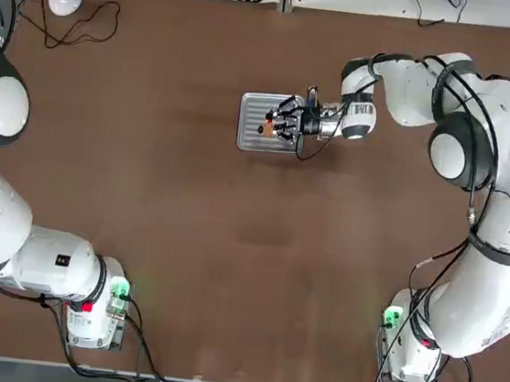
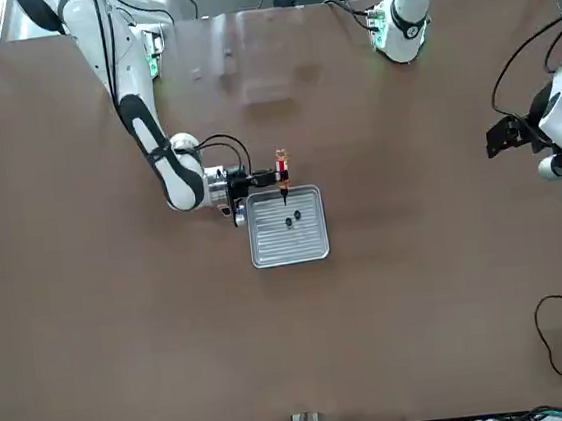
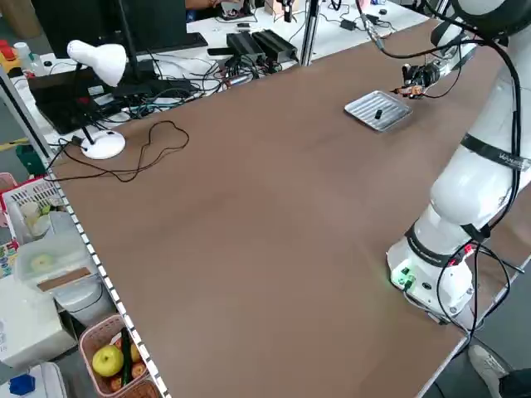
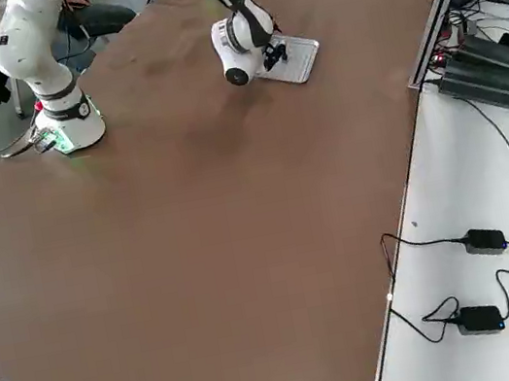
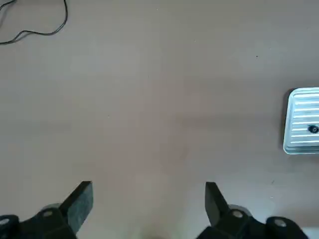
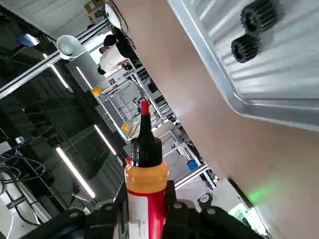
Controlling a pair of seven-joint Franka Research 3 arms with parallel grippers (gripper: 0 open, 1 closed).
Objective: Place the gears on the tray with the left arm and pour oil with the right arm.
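**Right arm holds the oil bottle over the tray; left fingers spread wide and empty**

The white right arm's dark gripper (image 2: 270, 177) reaches level over the edge of the small square silvery ribbed metal tray (image 2: 310, 248), which lies around the middle of the brown counter (image 2: 420, 286). Its fingers are clamped on the slim red oil bottle (image 2: 281, 164) with an orange collar and dark cap. In the front view the bottle's dark tip points down at the tray. Two small dark toothed gears (image 6: 251, 31) lie close together on the tray's grooves. The white left arm's gripper (image 5: 148, 199) hangs above bare counter, well apart from the tray, its fingers (image 5: 80, 199) wide open and holding nothing.
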